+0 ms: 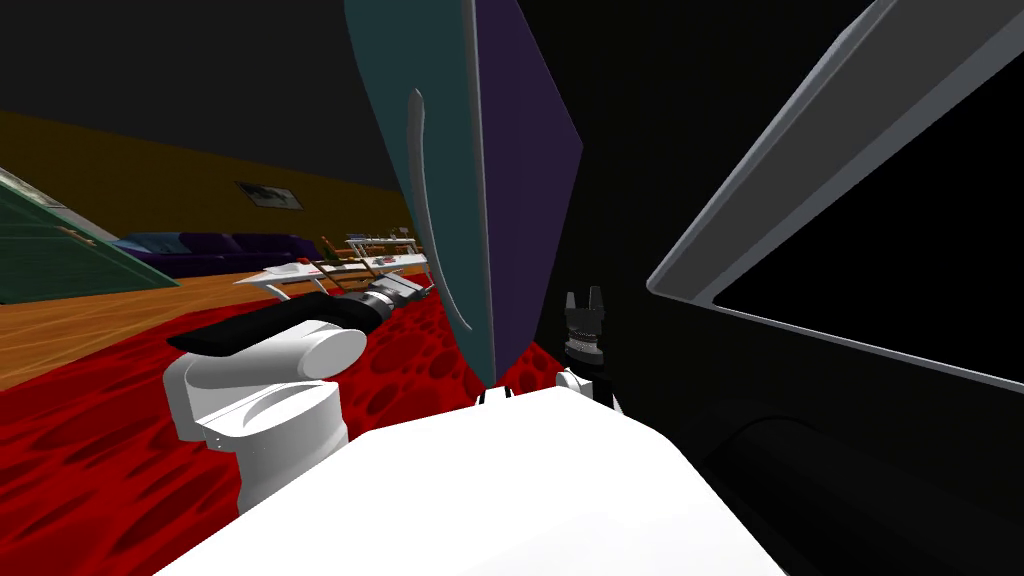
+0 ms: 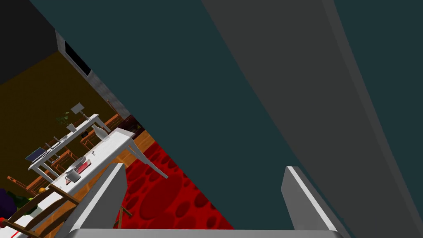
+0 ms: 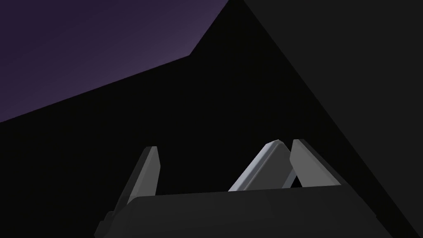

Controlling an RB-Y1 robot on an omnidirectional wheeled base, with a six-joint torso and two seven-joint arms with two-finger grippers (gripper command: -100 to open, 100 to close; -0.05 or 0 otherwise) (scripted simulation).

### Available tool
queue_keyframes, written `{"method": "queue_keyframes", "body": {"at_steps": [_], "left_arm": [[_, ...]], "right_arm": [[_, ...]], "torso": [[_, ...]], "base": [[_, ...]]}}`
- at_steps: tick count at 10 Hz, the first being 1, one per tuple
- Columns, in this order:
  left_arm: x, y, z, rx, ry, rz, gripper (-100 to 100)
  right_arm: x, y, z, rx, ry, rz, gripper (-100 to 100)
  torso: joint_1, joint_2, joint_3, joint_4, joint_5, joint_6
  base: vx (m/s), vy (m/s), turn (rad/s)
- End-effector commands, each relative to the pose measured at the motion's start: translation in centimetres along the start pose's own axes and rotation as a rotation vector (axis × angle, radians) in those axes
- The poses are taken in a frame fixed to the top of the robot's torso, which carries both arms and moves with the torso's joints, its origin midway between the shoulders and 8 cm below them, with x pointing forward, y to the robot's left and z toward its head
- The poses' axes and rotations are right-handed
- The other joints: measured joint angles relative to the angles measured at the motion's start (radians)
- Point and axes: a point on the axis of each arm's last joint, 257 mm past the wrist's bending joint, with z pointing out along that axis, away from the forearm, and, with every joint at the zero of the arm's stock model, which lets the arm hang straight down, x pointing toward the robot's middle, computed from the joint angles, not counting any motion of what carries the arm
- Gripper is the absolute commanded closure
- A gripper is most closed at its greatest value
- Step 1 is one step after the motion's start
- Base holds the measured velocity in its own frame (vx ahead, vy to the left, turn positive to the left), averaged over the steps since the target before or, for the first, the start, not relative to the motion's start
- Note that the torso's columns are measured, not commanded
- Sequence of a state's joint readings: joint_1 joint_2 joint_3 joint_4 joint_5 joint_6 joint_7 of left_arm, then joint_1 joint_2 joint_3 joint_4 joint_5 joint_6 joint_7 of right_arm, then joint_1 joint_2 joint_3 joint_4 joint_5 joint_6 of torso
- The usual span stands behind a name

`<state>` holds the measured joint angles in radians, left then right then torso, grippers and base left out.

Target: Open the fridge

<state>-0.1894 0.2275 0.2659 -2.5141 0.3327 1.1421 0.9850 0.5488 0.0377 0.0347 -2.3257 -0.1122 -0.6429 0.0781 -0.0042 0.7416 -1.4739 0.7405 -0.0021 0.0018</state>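
Red carpet [image 1: 80,450], teal fridge door [image 1: 440,150] shut, left pincer [image 2: 203,166] spread, right pincer [image 3: 226,144] spread.

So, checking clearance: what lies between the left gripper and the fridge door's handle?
Nothing: in the left wrist view, the bare teal door face runs from the open left gripper up to the grey handle.

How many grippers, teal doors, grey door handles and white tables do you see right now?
grippers: 2, left gripper, right gripper
teal door: 1
grey handle: 1
white tables: 2
Total: 6
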Motion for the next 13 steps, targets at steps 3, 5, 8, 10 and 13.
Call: {"method": "queue_keyframes", "body": {"at_steps": [3, 5, 8, 10, 13], "left_arm": [[0.9, 0.0, -0.6, 0.000, 0.010, 0.023, 100], [-0.6, 0.4, 0.4, -0.016, -0.024, 0.019, -100], [-0.1, 0.1, 1.1, -0.034, -0.027, 0.022, -100], [-0.1, 0.1, 1.3, -0.047, -0.039, 0.009, -100], [2.0, -0.5, 0.1, -0.039, -0.003, 0.008, -100]], "right_arm": [[0.0, 0.0, 0.0, 0.000, 0.000, 0.000, 0], [0.0, 0.0, 0.0, 0.000, 0.000, 0.000, 0], [0.0, 0.0, 0.0, 0.000, 0.000, 0.000, 0], [0.0, 0.0, 0.0, 0.000, 0.000, 0.000, 0], [0.0, 0.0, 0.0, 0.000, 0.000, 0.000, 0]], "torso": [[-0.001, -0.004, -0.002, -0.002, 0.001, -0.002], [0.008, -0.005, -0.003, -0.003, 0.003, -0.002], [0.003, -0.003, -0.002, -0.002, 0.002, -0.001], [-0.011, -0.008, -0.004, -0.007, -0.002, 0.008], [-0.015, -0.004, -0.002, -0.001, -0.006, 0.009]], "base": [[-0.031, -0.067, -0.006], [-0.005, -0.011, -0.005], [-0.015, -0.015, -0.018], [-0.022, -0.023, -0.024], [-0.012, -0.016, 0.001]]}}
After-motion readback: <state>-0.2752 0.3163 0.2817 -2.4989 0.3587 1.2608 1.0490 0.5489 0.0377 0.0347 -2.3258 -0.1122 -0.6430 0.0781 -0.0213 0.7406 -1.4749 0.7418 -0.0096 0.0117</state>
